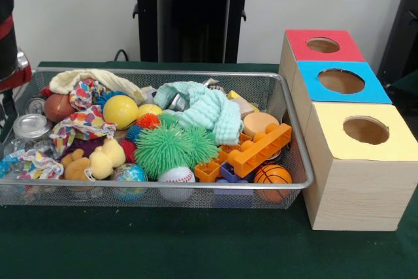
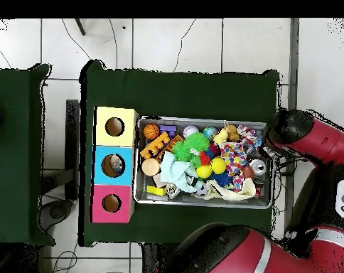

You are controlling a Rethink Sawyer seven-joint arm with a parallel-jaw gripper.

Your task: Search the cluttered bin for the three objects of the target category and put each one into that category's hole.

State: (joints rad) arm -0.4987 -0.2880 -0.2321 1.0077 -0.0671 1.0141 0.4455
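The wire-mesh bin (image 1: pixel 297 161) stands on the green table, packed with toys; it also shows in the overhead view (image 2: pixel 264 126). A see-through crumpled shape (image 1: pixel 14 150), possibly a bottle, lies at the bin's left end, partly under patterned cloth. No other bottle shows clearly. The blue-panel hole (image 1: pixel 341 81) is in the middle of the wooden box, to the right of the bin. In the overhead view something pale lies inside the blue-panel hole (image 2: pixel 114 165). Only part of the red and black arm (image 1: pixel 6 31) shows, at the bin's left end (image 2: pixel 303 135). The gripper itself is hidden.
A silver can lies at the bin's left end. The bin also holds a yellow ball (image 1: pixel 120 110), a green spiky ball (image 1: pixel 171 148), a mint cloth (image 1: pixel 208 110), orange bricks (image 1: pixel 261 149), a small basketball (image 1: pixel 272 176) and a baseball (image 1: pixel 176 176). The red-panel hole (image 1: pixel 322 45) and the yellow-panel hole (image 1: pixel 366 130) flank the blue one.
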